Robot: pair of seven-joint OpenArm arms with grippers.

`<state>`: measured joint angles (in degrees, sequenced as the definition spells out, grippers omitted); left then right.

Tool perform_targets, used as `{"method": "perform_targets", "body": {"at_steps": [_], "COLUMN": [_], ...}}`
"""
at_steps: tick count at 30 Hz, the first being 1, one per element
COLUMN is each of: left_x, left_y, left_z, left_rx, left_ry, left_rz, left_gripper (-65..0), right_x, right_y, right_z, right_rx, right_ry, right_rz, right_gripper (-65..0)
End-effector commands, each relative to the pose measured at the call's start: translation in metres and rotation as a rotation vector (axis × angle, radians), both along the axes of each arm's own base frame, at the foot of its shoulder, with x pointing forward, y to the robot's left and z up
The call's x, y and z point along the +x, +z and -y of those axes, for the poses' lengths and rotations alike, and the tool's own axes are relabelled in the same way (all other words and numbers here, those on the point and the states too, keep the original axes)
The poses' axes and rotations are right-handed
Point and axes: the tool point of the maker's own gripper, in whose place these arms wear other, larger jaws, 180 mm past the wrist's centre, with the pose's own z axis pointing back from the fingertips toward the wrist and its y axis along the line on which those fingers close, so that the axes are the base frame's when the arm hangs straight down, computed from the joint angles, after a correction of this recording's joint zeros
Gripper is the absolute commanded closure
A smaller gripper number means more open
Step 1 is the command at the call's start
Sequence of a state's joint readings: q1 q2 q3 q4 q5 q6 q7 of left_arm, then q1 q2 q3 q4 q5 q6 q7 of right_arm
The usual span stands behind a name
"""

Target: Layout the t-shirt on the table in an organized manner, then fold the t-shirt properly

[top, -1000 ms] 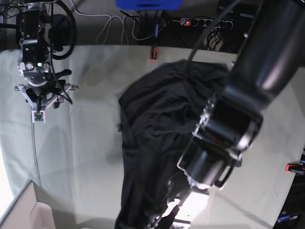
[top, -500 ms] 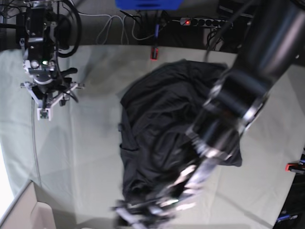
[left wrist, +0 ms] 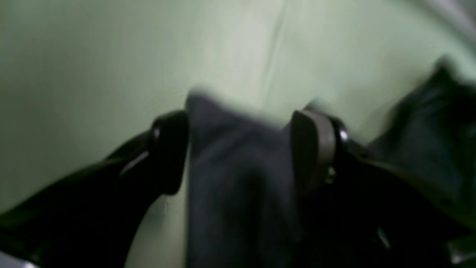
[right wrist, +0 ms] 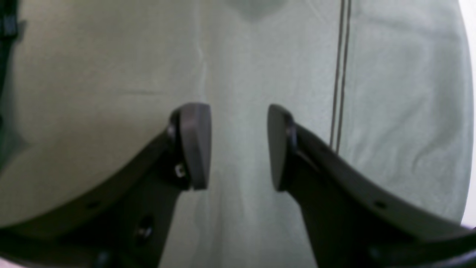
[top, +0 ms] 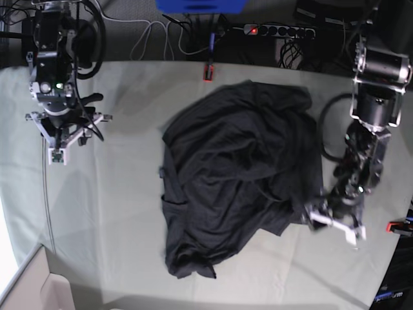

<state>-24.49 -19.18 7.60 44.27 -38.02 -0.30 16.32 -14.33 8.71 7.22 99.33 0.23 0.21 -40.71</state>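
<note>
t-shirt (top: 239, 174): black, crumpled heap w/ many folds, centre of base view, lying on table; not spread flat; lower end bunched toward bottom centre, right edge reaching toward lower right.
print: not visible in any view.
table (top: 116, 213): pale grey-green cloth, fills most of base view; red clamp (top: 208, 71) at top-centre edge, another at right edge, lower right.
left gripper (top: 332, 221): lower right of base view, low over table, at right edge of t-shirt; jaws spread wide. In left wrist view (left wrist: 241, 149) a fold of dark fabric (left wrist: 238, 178) sits between the two fingers, not pinched; view blurred, contact w/ pads unclear.
right gripper (top: 61, 139): upper left of base view, well apart from t-shirt, pointing down over bare table. In right wrist view (right wrist: 238, 147) jaws partly apart, nothing between, only cloth below.
cable (right wrist: 340, 74): thin, running down table cloth right of right gripper in right wrist view.
background: power strip (top: 277, 30) w/ red light + wires along top of base view, past the table.
</note>
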Motion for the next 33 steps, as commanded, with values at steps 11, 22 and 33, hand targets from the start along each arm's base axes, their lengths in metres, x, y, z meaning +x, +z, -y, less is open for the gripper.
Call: {"method": "perform_targets", "body": {"at_steps": [11, 22, 33], "left_x": [-0.018, -0.017, -0.089], "left_y": [-0.049, -0.033, 0.069], "left_z": [-0.005, -0.021, -0.074], "left_rx": [0.268, 0.166, -0.091], "left_ry": [-0.059, 0.008, 0.113], "left_rz": [-0.041, -0.048, 0.136], "left_gripper": [-41.5, -1.7, -0.3], "right_x": [0.009, 0.01, 0.011], "right_y": [0.011, 0.012, -0.004], "right_z": [0.002, 0.002, -0.087], "right_rx": [-0.013, -0.015, 0.072], "right_ry": [0.009, 0.01, 0.221], "right_rz": [0.047, 0.052, 0.015], "right_gripper": [-25.6, -25.6, -32.0]}}
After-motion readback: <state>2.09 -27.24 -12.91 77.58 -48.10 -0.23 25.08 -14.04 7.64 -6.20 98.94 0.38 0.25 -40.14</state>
